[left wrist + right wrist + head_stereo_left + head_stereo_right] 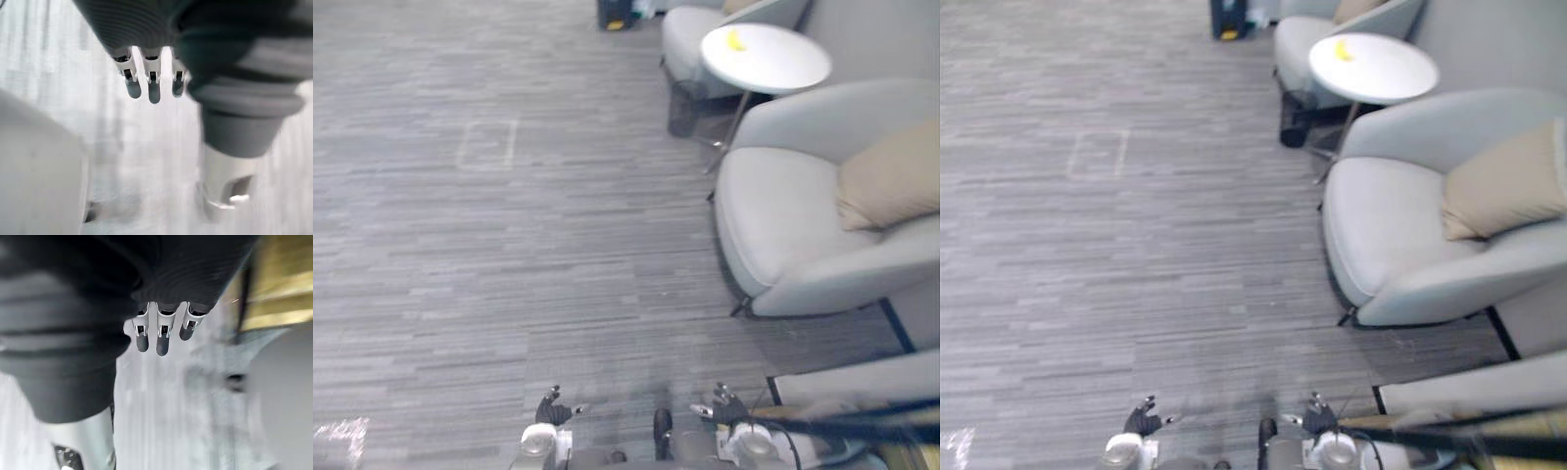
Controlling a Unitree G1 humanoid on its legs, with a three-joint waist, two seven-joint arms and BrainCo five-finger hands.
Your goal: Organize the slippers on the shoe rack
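- The left hand (551, 407) hangs low at the robot's side over the carpet. Its fingers (153, 93) are straight and loose, pointing down in a row, with nothing in them.
- The right hand (728, 404) is in the same pose on the other side. Its fingers (162, 345) are relaxed and slack, and it grips nothing.
- Both hands sit level with each other, well apart, and touch nothing.
- Under them is grey carpet (509, 255) with fine streaks running across the room.
- Just beside the right hand there is a pale slab (862, 382) with a dark bar (862, 427) along its near edge. The right wrist view shows yellowish wood (283, 298) there. I cannot tell whether this is the shoe rack, nor where the slippers lie.
- Further out on the right stands a grey armchair (783, 225) with a beige cushion (891, 176) leaning on its back.
- Past it is a round white side table (773, 64) with a small yellow thing (735, 40) on top and a dark basket-like thing (687, 110) below it.
- Behind the table is a second grey chair (690, 34).
- A faint taped rectangle (487, 144) marks the open carpet to the left.
- A dark object (615, 12) sits at the far end, too blurred to name.
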